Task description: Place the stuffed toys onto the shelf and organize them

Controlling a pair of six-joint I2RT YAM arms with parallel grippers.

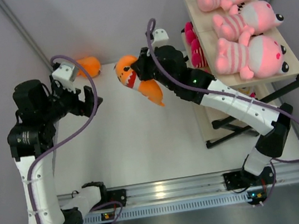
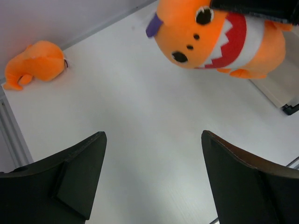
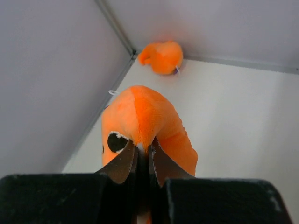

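My right gripper [image 1: 140, 71] is shut on an orange stuffed toy [image 1: 139, 79] with a red-and-white bib and holds it above the table, left of the shelf [image 1: 295, 70]. The right wrist view shows the jaws pinching its plush [image 3: 145, 121]. It also shows in the left wrist view [image 2: 215, 39]. A second orange toy [image 1: 87, 66] lies at the back left by the wall, beside my open, empty left gripper [image 1: 94, 100]. Three big pale-pink striped toys [image 1: 248, 55] lie on the shelf's top board. Hot-pink toys [image 1: 195, 49] sit on a lower board.
White walls with metal corner posts close the table on the left, back and right. The shelf's black frame feet [image 1: 236, 130] stand on the table at the right. A metal rail [image 1: 205, 182] runs along the near edge.
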